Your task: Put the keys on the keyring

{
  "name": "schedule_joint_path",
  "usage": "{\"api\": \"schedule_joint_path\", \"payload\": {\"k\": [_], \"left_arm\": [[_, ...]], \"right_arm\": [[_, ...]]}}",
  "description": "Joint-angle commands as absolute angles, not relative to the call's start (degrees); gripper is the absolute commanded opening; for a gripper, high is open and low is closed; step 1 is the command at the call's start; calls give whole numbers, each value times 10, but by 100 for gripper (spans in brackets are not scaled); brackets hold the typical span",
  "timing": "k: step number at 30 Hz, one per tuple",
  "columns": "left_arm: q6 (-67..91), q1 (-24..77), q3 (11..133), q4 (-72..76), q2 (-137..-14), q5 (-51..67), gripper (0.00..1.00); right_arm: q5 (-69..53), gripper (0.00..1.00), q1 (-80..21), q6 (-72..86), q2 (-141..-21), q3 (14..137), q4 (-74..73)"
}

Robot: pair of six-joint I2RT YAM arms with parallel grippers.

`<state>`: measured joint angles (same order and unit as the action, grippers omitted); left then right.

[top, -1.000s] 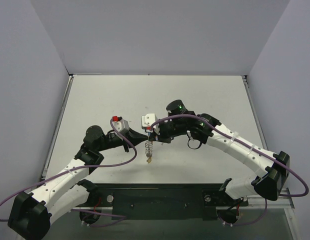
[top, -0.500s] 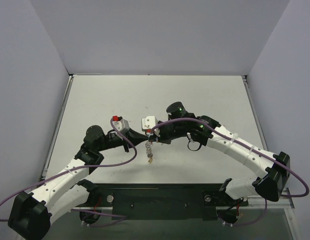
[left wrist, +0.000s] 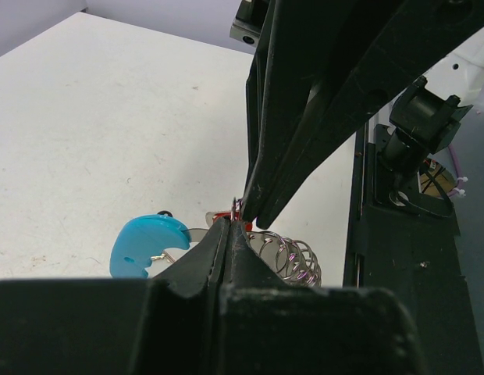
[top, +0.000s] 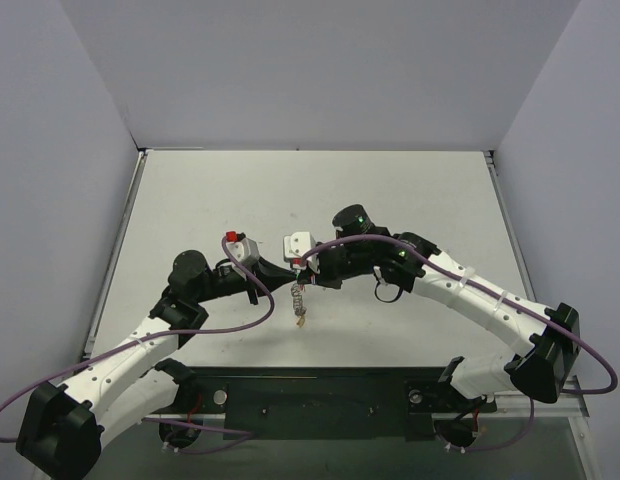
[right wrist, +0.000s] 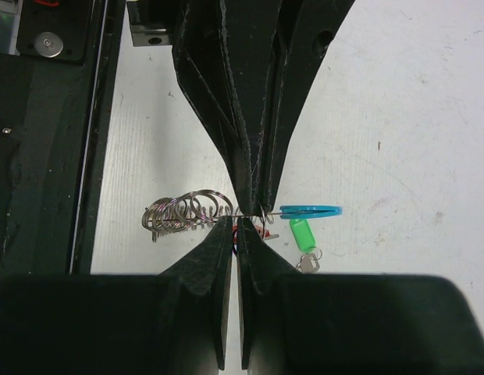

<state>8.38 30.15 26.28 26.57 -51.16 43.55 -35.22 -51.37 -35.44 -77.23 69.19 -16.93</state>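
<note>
Both grippers meet tip to tip above the middle of the table. My left gripper [top: 287, 277] [left wrist: 229, 224] is shut on the keyring [top: 298, 298], a thin wire carrying a bunch of silver rings [right wrist: 183, 212] [left wrist: 293, 258] and a curved light-blue tag [left wrist: 144, 242] [right wrist: 311, 210]. My right gripper [top: 304, 272] [right wrist: 238, 223] is shut right beside it, apparently on the small ring of the key with the red tag [right wrist: 250, 231], which is mostly hidden behind the fingers. The key with the green tag [right wrist: 304, 234] dangles below the blue tag.
The white table [top: 410, 200] is walled by grey panels at the back and both sides. The black base rail [top: 320, 395] runs along the near edge. Purple cables [top: 240, 320] loop off both arms.
</note>
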Motion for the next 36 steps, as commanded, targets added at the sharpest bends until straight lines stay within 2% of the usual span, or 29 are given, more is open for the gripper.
{"api": "schedule_joint_path", "payload": {"k": [1, 10, 21, 26, 28, 33, 36], "left_arm": [[79, 293, 289, 332, -505, 423, 0], [76, 293, 289, 330, -509, 424, 0], [76, 294, 286, 338, -507, 427, 0], [86, 293, 275, 366, -505, 438, 0], [93, 293, 272, 381, -504, 444, 0], [98, 293, 268, 394, -503, 448, 0], [98, 294, 268, 395, -504, 451, 0]], "right_arm": [[-370, 3, -506, -323, -754, 693, -198], [-415, 18, -495, -300, -744, 703, -196], [-422, 22, -447, -272, -733, 720, -191], [-410, 42, -441, -270, -738, 711, -170], [-413, 44, -441, -265, -744, 711, -156], [-439, 41, -443, -253, -760, 714, -123], [-446, 35, -447, -253, -765, 715, -117]]}}
